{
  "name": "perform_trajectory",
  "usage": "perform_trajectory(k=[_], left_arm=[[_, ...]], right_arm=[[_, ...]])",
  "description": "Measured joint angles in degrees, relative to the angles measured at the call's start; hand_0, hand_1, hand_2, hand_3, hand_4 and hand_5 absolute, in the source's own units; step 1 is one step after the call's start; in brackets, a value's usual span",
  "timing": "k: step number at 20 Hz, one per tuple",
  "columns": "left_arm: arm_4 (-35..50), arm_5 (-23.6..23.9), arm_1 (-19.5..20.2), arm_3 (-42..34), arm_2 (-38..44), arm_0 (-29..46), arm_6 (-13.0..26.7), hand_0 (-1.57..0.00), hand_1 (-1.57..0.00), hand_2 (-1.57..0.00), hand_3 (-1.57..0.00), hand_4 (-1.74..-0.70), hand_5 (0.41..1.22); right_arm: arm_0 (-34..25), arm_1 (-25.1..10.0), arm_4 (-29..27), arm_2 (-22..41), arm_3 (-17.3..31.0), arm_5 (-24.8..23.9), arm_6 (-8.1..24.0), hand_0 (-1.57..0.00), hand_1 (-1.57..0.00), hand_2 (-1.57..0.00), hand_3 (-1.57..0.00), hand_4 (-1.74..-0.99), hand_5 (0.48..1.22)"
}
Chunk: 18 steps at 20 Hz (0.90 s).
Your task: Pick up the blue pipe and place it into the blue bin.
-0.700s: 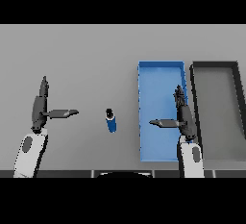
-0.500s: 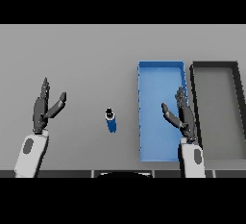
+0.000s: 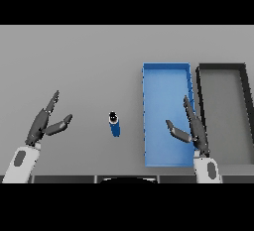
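Lying untouched on the table point(image 3: 89, 66), the pipe point(image 3: 115, 125) sat left of the bin point(image 3: 166, 76), well apart from both hands; nothing gripped yet, so reach, grasp, carry and drop all remained; bin held nothing visible; left hand point(image 3: 45, 124) hung released, fingers straight, thumb splayed; right hand point(image 3: 191, 128) likewise released, over the bin's right edge; against the earlier frames, thumbs had swung up from pointing straight inward and both hands drawn back slightly; dark bin point(image 3: 223, 71) stood beside.
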Motion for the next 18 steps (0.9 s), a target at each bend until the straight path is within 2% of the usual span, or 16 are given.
perform_trajectory(k=[1,4,5,6,8,9,11,18], left_arm=[[1.00,-1.61,0.46,-0.29,0.10,0.86,-1.52,0.00,0.00,0.00,0.00,-1.02,0.594],[0.76,-5.06,1.76,-3.66,-2.47,1.94,-1.92,0.00,0.00,0.00,0.00,-1.02,0.573],[0.78,-5.78,2.21,-4.59,-3.22,1.24,-0.13,0.00,0.00,0.00,0.00,-1.03,0.565],[0.83,-7.18,2.96,-5.37,-3.92,1.65,-0.21,0.00,0.00,0.00,0.00,-1.04,0.548],[0.65,-8.85,3.09,-7.28,-6.19,0.92,3.12,0.00,0.00,0.00,0.00,-1.05,0.513],[0.78,-9.77,3.28,-8.19,-7.18,1.21,4.33,0.00,0.00,0.00,0.00,-1.06,0.498],[0.24,-10.46,2.34,-9.27,-9.35,0.59,6.99,0.00,0.00,0.00,0.00,-1.09,0.480],[-4.25,-11.68,-3.93,-7.62,-15.83,-1.41,6.96,0.00,0.00,0.00,0.00,-1.12,0.446]], right_arm=[[0.07,0.00,0.00,-0.06,-0.01,-0.11,0.01,0.00,0.00,0.00,0.00,-1.218,0.589],[-0.09,-0.20,0.48,0.24,-0.34,-0.11,0.16,0.00,0.00,0.00,0.00,-1.220,0.589],[-0.37,0.25,0.40,0.46,-0.31,-0.13,0.14,0.00,0.00,0.00,0.00,-1.225,0.595],[0.01,0.02,0.30,0.47,-0.32,0.21,-1.12,0.00,0.00,0.00,0.00,-1.223,0.601],[-0.63,-0.49,0.53,0.26,0.71,0.53,-2.08,0.00,0.00,0.00,0.00,-1.229,0.606],[-0.98,-0.69,0.36,0.02,1.21,0.67,-1.72,0.00,0.00,0.00,0.00,-1.233,0.604],[-0.05,-0.84,0.27,0.06,0.73,0.98,-3.74,0.00,0.00,0.00,0.00,-1.244,0.607],[-0.71,-0.41,0.10,-0.08,0.13,0.43,-1.77,0.00,0.00,0.00,0.00,-1.270,0.617]])
